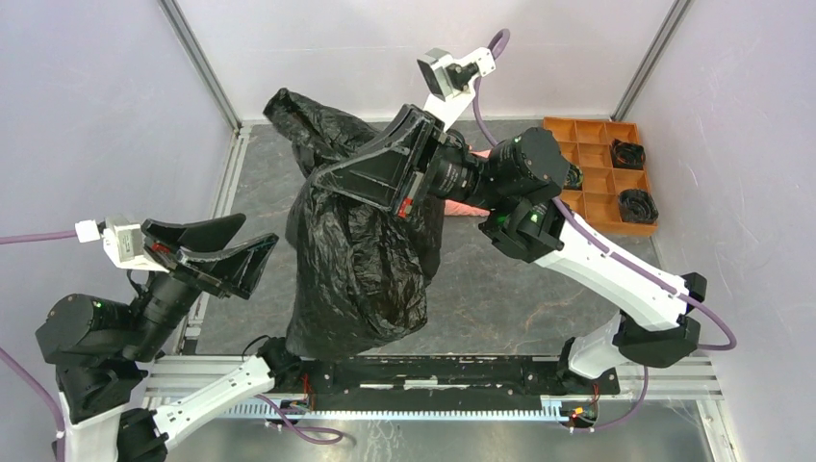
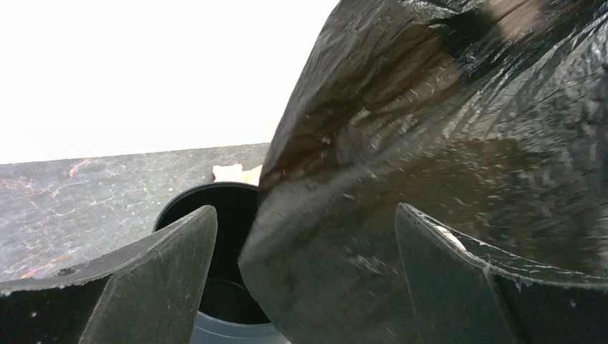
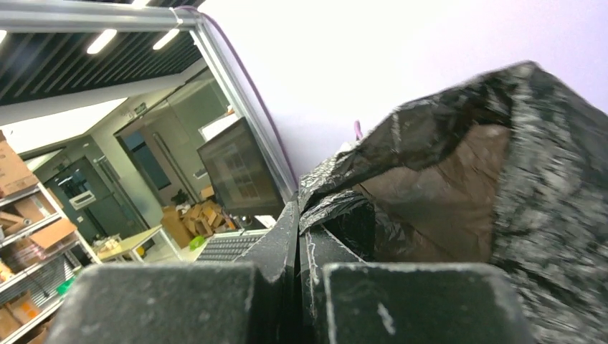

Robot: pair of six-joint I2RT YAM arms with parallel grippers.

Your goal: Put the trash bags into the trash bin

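Note:
The black glossy trash bag (image 1: 361, 260) hangs in a big wrinkled mass over the middle of the table. My right gripper (image 1: 319, 179) is shut on the bag's upper edge and holds it up. In the right wrist view the jaws (image 3: 296, 208) are pressed together on a fold of the bag (image 3: 444, 179). My left gripper (image 1: 258, 237) stands open to the left of the bag, apart from it. In the left wrist view the bag (image 2: 430, 158) hangs between the open fingers (image 2: 306, 208), over the right part of the trash bin (image 2: 233, 333). In the top view the bag hides the bin.
An orange compartment tray (image 1: 599, 162) with black items in two cells stands at the back right. A salmon-pink cloth (image 1: 460, 207) lies behind the right arm. Metal frame posts (image 1: 202, 63) and walls close in the table's back and sides.

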